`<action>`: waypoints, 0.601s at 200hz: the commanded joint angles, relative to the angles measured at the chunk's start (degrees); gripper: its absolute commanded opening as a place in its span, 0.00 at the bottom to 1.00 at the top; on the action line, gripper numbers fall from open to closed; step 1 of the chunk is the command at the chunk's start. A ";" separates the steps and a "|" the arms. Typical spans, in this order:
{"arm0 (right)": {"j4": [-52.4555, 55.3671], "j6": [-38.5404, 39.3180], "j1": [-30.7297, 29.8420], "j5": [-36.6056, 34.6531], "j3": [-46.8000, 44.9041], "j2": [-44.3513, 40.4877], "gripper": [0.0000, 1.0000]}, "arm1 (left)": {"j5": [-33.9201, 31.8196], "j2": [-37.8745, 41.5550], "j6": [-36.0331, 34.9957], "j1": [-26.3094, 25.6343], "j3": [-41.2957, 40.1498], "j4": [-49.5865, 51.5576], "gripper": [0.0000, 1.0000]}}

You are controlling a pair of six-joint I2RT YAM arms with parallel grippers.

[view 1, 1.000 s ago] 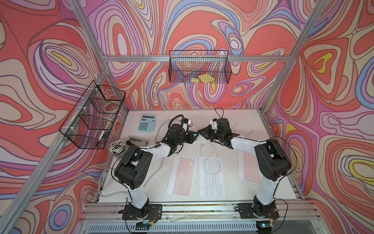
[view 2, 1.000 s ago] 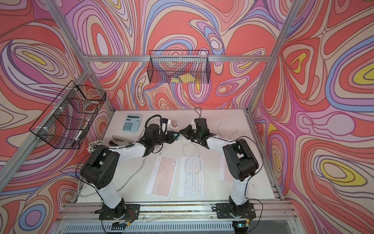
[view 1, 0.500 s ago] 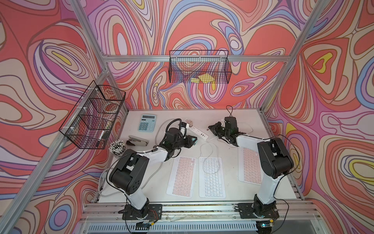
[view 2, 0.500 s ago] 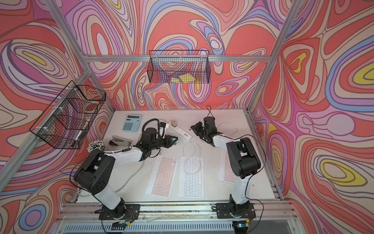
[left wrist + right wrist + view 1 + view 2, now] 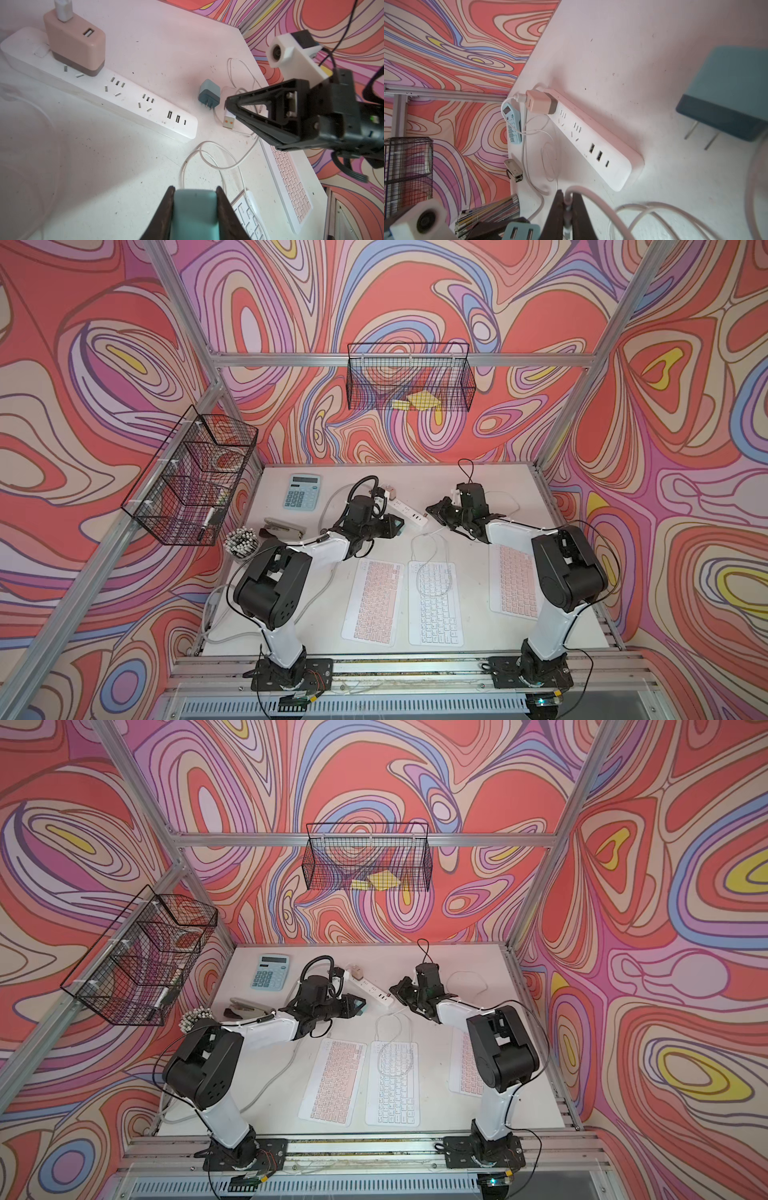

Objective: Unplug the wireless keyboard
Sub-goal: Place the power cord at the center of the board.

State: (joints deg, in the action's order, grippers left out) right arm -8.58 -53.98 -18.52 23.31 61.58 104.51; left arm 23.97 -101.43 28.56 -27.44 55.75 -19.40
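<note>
Two grips: left gripper (image 5: pixel 195 190) clamps a boxy teal charger (image 5: pixel 195 212); right gripper (image 5: pixel 229 108) pinches a flat USB plug (image 5: pixel 229 122) pointing toward the power strip (image 5: pixel 128 104).

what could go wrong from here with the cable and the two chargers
1. The right gripper is shut on the white cable, whose slack loops across the white keyboard. Pulling further may drag the keyboard.
2. The loose blue charger lies close beside that gripper, so a swing could knock it.
3. The left gripper holds the teal adapter near the power strip. A slip could drop it there.
</note>
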 commanded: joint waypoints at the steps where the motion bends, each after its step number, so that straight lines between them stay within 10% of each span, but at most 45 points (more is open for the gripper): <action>1: 5.26 7.09 -1.55 -0.09 -0.74 -3.48 0.00 | -0.40 -3.12 2.63 0.17 2.10 1.69 0.00; 120: 15.51 18.03 -5.46 -2.30 -2.52 -4.08 0.00 | -3.27 -13.42 8.34 0.18 7.77 0.98 0.00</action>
State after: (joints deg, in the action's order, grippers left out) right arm 4.82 -38.94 -23.16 21.80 59.68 99.96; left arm 21.34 -112.62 34.76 -27.44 61.54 -16.10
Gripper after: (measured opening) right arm 0.097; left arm 0.296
